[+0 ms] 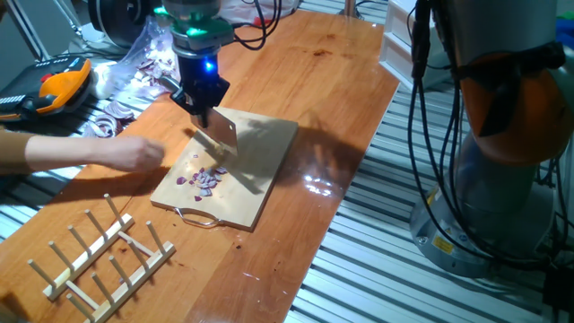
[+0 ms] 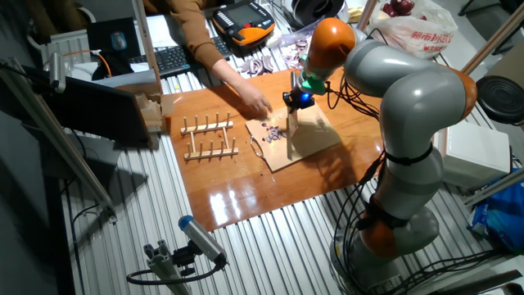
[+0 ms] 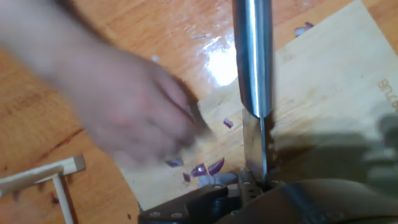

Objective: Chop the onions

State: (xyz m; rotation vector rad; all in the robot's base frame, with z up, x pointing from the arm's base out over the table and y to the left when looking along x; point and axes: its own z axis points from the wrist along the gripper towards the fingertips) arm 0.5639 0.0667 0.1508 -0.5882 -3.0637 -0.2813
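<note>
The onions [image 1: 205,178] are a cluster of tiny purple-and-white diced bits on the near-left part of a wooden cutting board [image 1: 260,144]. They also show in the other fixed view [image 2: 273,131] and in the hand view [image 3: 208,169]. My gripper [image 1: 199,97] is shut on the blade of a cleaver. Its blade [image 1: 221,139] stands just right of the bits, low over the board. A person's hand [image 1: 134,152], blurred in the hand view [image 3: 124,106], is at the board's left edge beside the bits.
A wooden peg rack [image 1: 99,260] lies on the table's near left. A clear bag of purple scraps [image 1: 148,58] and loose onion rings [image 1: 112,117] lie at the back left by an orange teach pendant [image 1: 54,85]. The arm's base [image 1: 502,135] stands off the table at right.
</note>
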